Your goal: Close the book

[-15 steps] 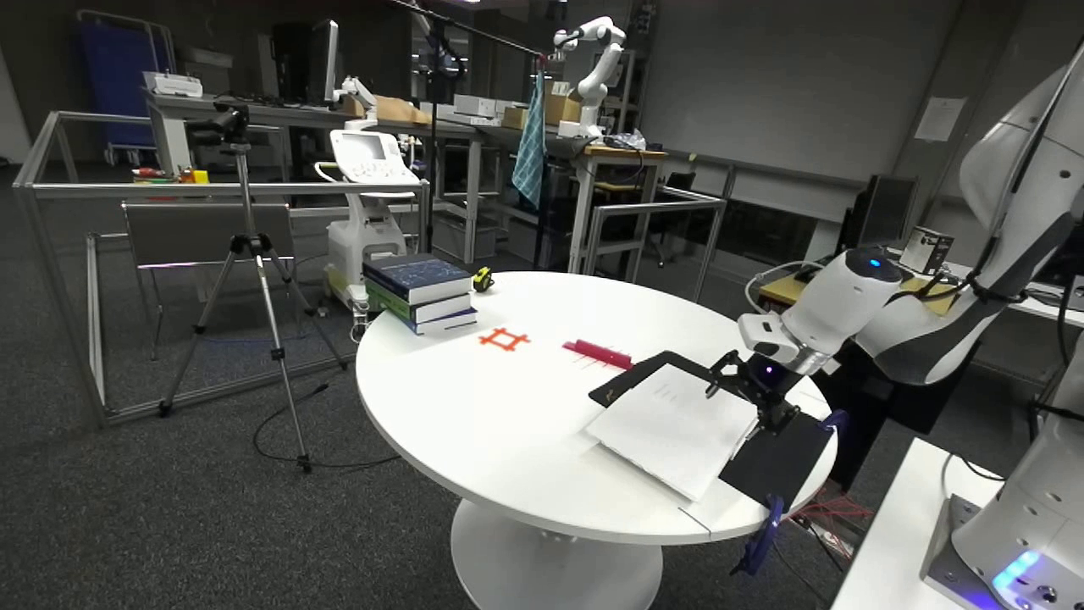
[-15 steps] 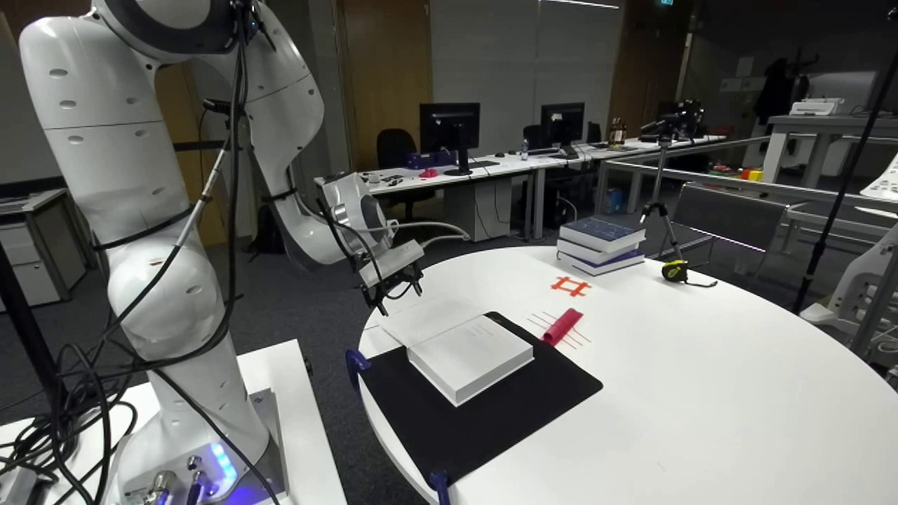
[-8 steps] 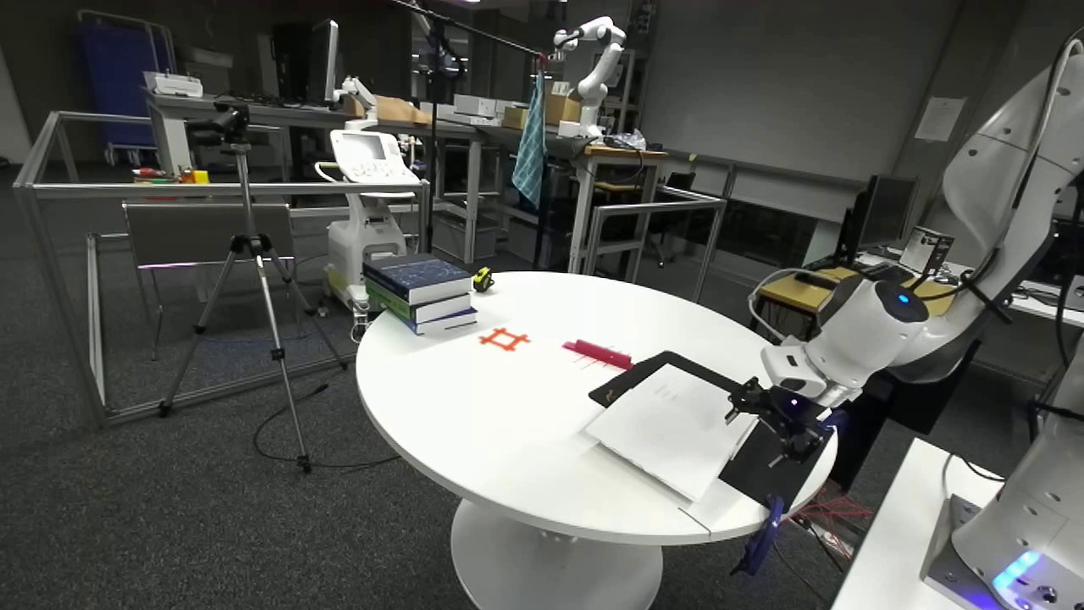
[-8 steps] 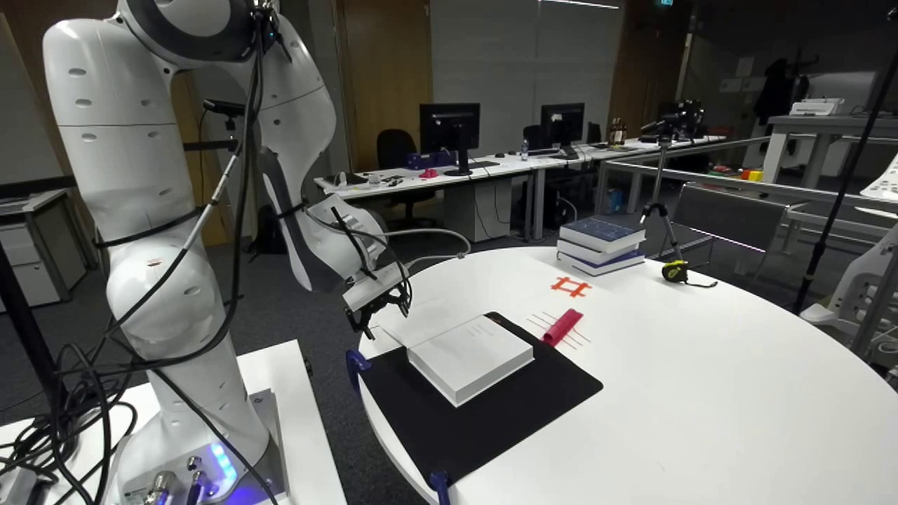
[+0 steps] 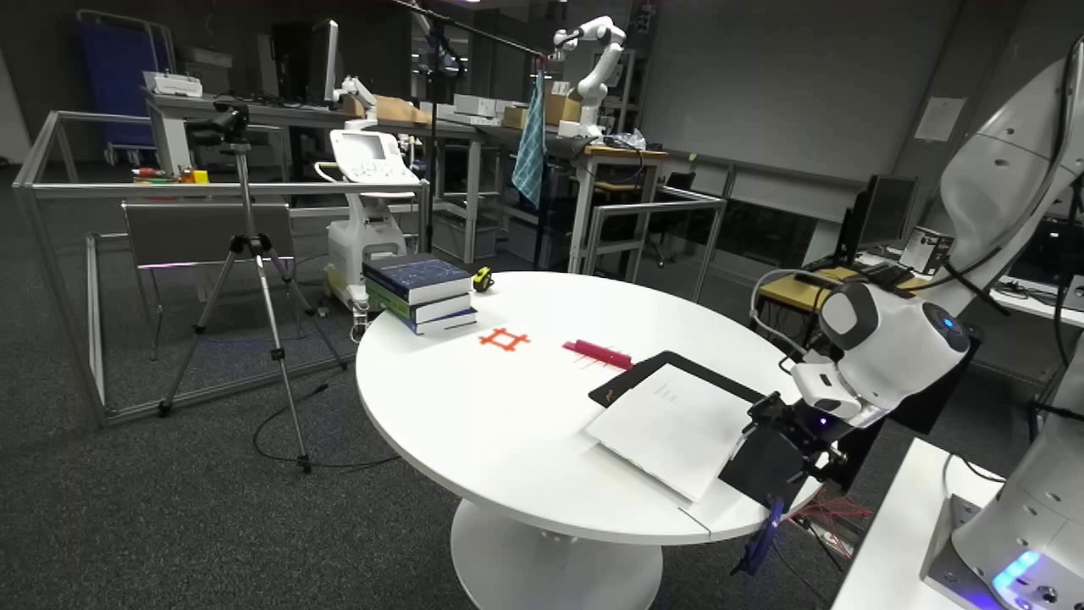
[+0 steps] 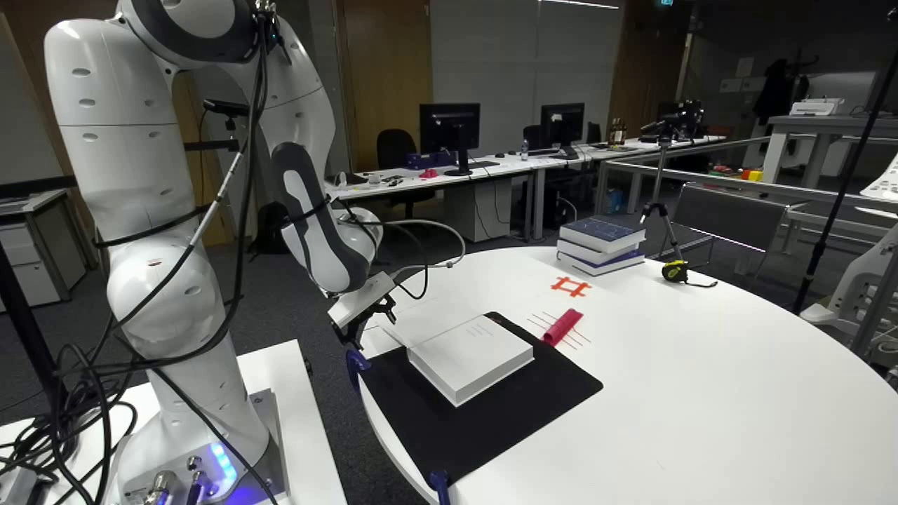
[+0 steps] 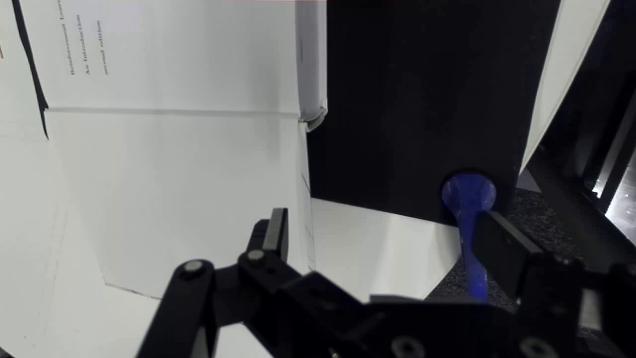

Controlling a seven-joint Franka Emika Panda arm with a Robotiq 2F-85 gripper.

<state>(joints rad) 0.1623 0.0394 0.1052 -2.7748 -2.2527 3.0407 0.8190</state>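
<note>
The book lies open on a black mat (image 6: 554, 393). Its thick white page block (image 6: 470, 358) is flat, and its opened white leaf or cover (image 6: 394, 334) extends towards the robot, slightly raised. The book (image 5: 677, 432) shows in both exterior views. In the wrist view a printed title page (image 7: 198, 54) and the opened side (image 7: 174, 184) meet at a crease. My gripper (image 7: 387, 233) is open and empty. One finger pad (image 7: 276, 231) overlaps the opened side near its edge; the other is over the blue clamp. In the exterior views the gripper (image 5: 772, 453) is tilted low beside the opened side (image 6: 374, 333); contact cannot be told.
Blue clamps (image 6: 356, 361) hold the mat at the table edge; one shows close in the wrist view (image 7: 467, 194). A stack of books (image 5: 423, 292), a yellow tape measure (image 6: 675, 271), an orange lattice (image 5: 504, 340) and a red piece (image 6: 563, 327) lie farther across the white table.
My gripper has moved lower and back towards the robot base, to the outer side of the opened part, and the wrist has tilted. The book has not visibly moved.
</note>
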